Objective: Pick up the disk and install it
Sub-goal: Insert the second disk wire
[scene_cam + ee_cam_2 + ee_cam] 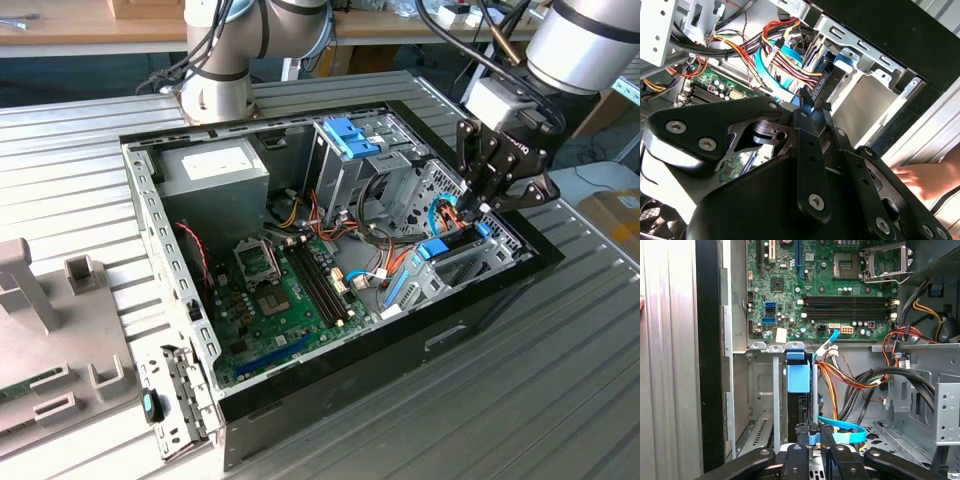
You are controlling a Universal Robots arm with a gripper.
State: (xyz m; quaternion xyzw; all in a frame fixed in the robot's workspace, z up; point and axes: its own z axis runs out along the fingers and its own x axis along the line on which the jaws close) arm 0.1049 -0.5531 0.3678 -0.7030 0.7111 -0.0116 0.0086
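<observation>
You are working with one arm and one gripper (487, 195), which is reaching into the open computer case (150, 210) at the drive bay (470, 262) on the exterior view's right. One disk (798, 377) is in evidence: in the first wrist view it is standing on edge in the bay slot between two upright metal rails, its light-blue carrier frame facing the camera and its dark body running back toward the gripper (812, 432). The fingertips (801, 429) are sitting close together around the near edge of the disk, but I am judging the gripper to be slightly parted rather than closed on the disk. In the second wrist view the gripper (812, 102) is pointing down into the same bay beside a bundle of coloured cables (780, 55) and one flat blue cable (767, 75). On progress, I am reading the pick-up as not yet done and the installation as still ahead: the disk is standing inside its slot, though whether it is fully seated cannot be told, and the grip is not yet made. Also counted: one motherboard (275, 290), one tall metal cage with a blue-tabbed bracket (352, 140) on top, and one person's hand (922, 177) resting on the table (560, 380) just beside the case.
</observation>
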